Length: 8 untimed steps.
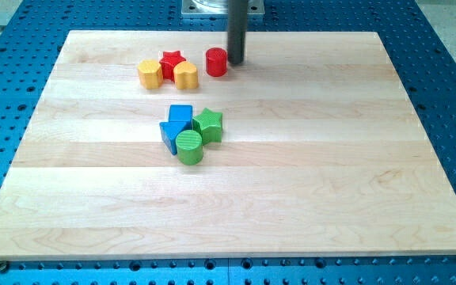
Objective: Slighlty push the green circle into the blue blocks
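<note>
Camera view: green circle (188,146) well below my tip (236,62)

1. My tip (235,62) stands near the board's top edge, just right of the red cylinder (216,62).
2. Open board separates it from the green circle (188,146); the green star (208,125) flanks that path.

Beside our dark rod's tip (236,62) we see a plain red cylinder block (216,62), then a red star block (172,61) and two yellow blocks (150,74) (185,75); farther off, ridged green circle block (188,146), green star block (208,124), two blue blocks (180,115) (169,134), on the pale wooden board (291,198).
</note>
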Tool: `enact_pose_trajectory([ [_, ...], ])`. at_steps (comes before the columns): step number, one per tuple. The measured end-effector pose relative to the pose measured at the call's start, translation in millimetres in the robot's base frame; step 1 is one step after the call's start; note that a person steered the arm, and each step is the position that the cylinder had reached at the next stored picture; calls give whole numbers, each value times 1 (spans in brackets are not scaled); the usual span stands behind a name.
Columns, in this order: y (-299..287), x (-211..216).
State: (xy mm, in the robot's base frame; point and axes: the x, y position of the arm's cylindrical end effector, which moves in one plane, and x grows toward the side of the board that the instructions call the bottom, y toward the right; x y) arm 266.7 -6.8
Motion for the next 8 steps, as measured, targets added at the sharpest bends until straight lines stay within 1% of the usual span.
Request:
enact_pose_trajectory([
  [1, -51, 3],
  [2, -13, 3],
  [3, 82, 37],
  [4, 108, 111],
  [5, 108, 123],
  [6, 84, 183],
  [7, 46, 227],
  [8, -11, 255],
])
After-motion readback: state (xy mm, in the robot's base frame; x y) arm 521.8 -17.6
